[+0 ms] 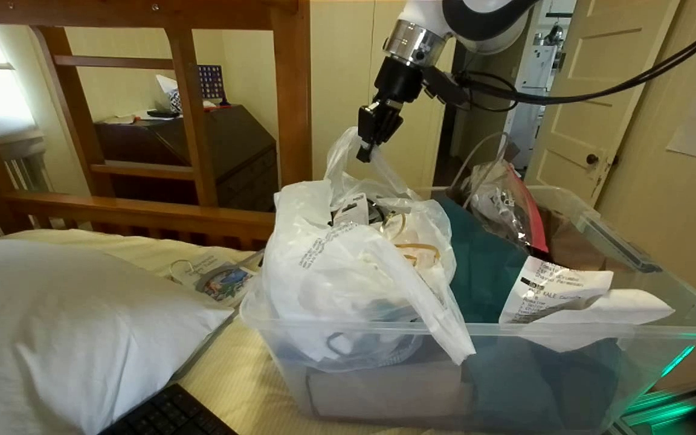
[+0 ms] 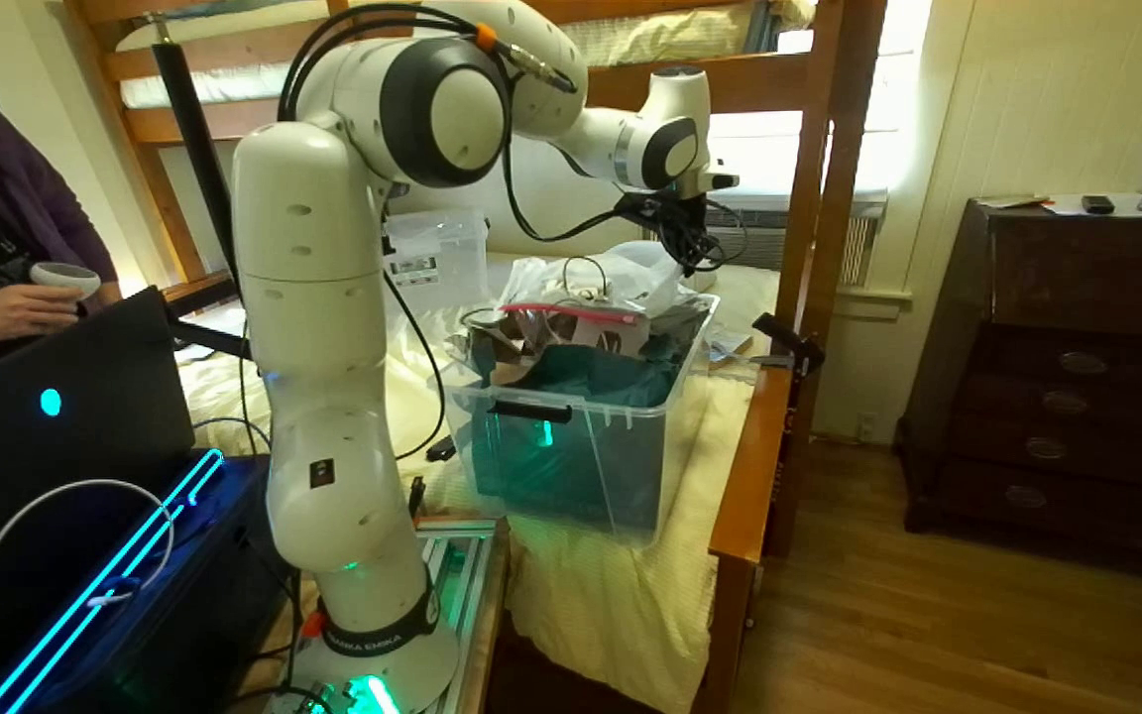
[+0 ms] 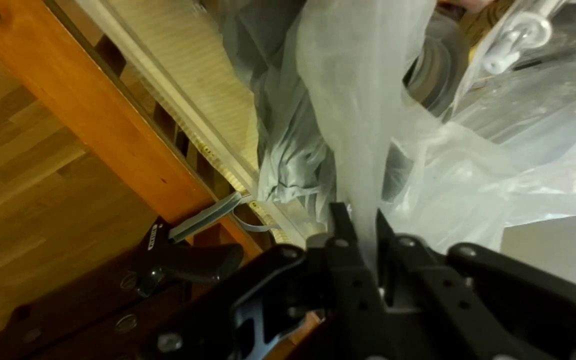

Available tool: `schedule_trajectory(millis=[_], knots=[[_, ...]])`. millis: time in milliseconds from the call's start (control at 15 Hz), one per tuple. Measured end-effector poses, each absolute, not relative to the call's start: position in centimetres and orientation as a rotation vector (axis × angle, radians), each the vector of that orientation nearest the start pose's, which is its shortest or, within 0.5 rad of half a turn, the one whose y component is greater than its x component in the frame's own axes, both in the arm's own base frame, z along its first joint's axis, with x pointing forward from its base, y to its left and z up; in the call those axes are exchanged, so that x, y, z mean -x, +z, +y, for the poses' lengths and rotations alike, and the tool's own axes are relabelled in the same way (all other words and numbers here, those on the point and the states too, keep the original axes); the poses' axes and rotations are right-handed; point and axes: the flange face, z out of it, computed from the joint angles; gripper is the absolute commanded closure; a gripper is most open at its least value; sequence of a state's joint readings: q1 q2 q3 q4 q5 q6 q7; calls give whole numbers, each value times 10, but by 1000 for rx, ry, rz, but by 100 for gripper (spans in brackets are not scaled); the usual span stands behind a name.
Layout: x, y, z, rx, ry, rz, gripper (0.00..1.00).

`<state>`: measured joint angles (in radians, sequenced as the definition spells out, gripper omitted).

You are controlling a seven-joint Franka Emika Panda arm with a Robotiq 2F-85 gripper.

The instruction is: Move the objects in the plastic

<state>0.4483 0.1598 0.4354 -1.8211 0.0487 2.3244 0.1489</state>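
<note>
The pincer (image 1: 366,152) hangs above the plastic bag (image 1: 348,266), which lies almost straight below it, in the end of the tub (image 1: 695,331) farther from the foot of the arm (image 2: 323,327). It's the only arm here, so there's no choosing a nearer one. The pincer's fingers (image 3: 340,225) stand nearly together, with a bunched handle (image 3: 368,125) of the bag between them; they're dark and a little blurred in the wrist view, so I can't swear how firm the pinch is.

That handle runs lengthwise from the bag up to the fingertips, more upright than slanted. In the wrist view most of the bag spreads to one side of it, so the hold looks to be at an edge, not over the middle. A loose strip (image 1: 435,320) of the plastic droops across the tub's rim, out of the pincer's hold.

I'd call this the grasp, with the pull yet to do. Next it wants to draw the handle sideways and down over the tub, toward the arm's side, and let go, leaving the bag in the tub. If hung by one side, the bag might tip, and the small things (image 1: 353,211) in its mouth could slide out.
</note>
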Motion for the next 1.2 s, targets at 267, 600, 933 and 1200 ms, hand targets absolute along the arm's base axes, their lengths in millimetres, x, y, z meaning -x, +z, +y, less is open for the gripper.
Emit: schedule_trajectory(millis=[267,600,933,1200], knots=[[-380,509,488,2667,-260,-967,100],[-307,534,496,2529,101,-914,100],[-268,525,472,2389,440,-812,100],[-278,477,446,2381,617,-749,100]])
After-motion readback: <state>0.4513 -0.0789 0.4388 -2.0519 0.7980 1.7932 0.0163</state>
